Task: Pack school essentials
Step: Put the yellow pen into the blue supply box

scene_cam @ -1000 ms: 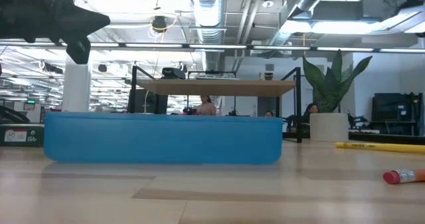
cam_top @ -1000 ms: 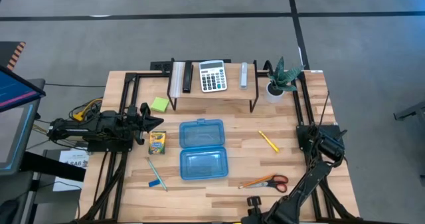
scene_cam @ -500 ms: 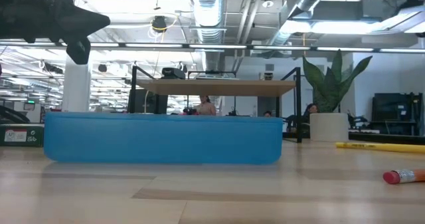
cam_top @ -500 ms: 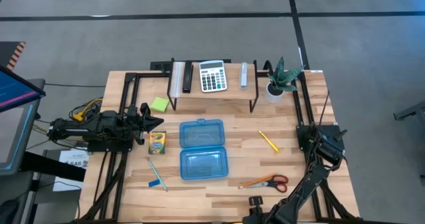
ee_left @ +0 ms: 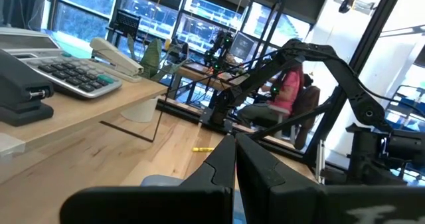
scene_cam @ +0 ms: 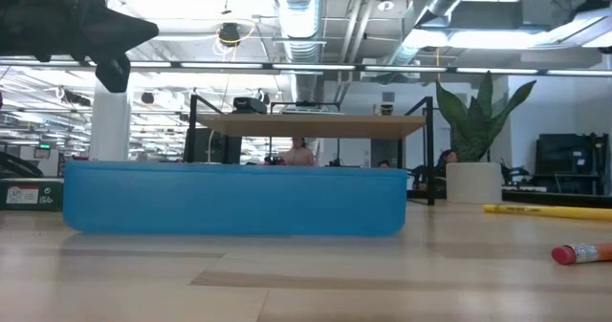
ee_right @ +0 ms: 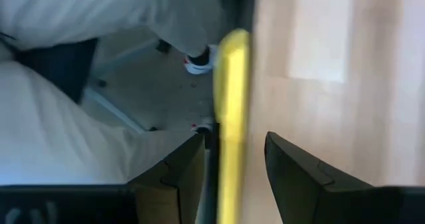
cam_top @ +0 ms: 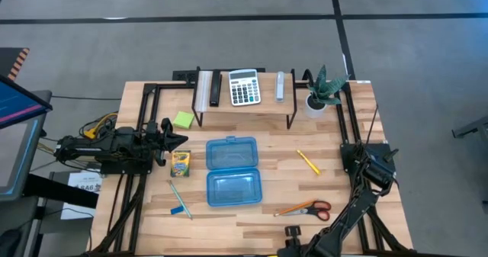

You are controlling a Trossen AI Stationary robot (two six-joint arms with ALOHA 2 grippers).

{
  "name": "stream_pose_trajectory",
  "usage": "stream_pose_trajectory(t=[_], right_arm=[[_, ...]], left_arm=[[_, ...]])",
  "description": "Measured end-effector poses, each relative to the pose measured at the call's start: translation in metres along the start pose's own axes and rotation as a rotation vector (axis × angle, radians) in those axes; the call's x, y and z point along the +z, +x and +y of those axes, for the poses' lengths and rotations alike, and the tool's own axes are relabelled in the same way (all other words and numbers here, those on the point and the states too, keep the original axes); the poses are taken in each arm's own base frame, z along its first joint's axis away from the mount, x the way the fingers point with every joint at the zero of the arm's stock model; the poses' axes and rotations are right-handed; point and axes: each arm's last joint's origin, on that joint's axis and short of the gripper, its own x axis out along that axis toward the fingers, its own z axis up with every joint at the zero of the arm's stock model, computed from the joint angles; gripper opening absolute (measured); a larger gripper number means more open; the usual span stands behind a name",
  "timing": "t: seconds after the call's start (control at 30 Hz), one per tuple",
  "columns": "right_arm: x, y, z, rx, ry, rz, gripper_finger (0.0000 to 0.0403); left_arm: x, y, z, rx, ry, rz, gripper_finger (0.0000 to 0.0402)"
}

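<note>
From above, my right gripper (cam_top: 379, 168) sits at the table's front edge, its fingers hard to make out; my left gripper (cam_top: 180, 140) hovers beside the crayon box (cam_top: 180, 162). Low down, the blue case (scene_cam: 234, 200) hides most supplies. My left fingers are pressed together. My right fingers (ee_right: 179, 174) are spread, holding nothing.
</note>
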Motion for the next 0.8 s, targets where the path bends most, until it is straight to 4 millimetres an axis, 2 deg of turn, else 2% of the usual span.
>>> stream_pose_trajectory(t=[0.17, 0.3, 0.4, 0.47, 0.53, 0.8], right_arm=[[0.002, -0.009, 0.011, 0.046, -0.021, -0.03, 0.0158], [0.005, -0.016, 0.019, 0.086, -0.049, -0.066, 0.0103], [0.004, -0.007, 0.022, 0.136, -0.061, -0.046, 0.0037], [0.003, 0.006, 0.019, 0.153, -0.052, 0.013, 0.0012], [0.0, 0.014, 0.012, 0.119, -0.032, 0.057, 0.0015], [0.003, 0.016, -0.004, 0.029, 0.015, 0.116, 0.0008]], left_arm=[[0.0, 0.0, 0.0, 0.0, -0.001, 0.0, 0.0], [0.0, 0.0, 0.0, 0.0, -0.006, 0.0, 0.0], [0.0, 0.0, 0.0, 0.0, -0.006, 0.0, 0.0], [0.0, 0.0, 0.0, 0.0, -0.006, 0.0, 0.0], [0.0, 0.0, 0.0, 0.0, -0.006, 0.0, 0.0], [0.0, 0.0, 0.0, 0.0, -0.006, 0.0, 0.0]])
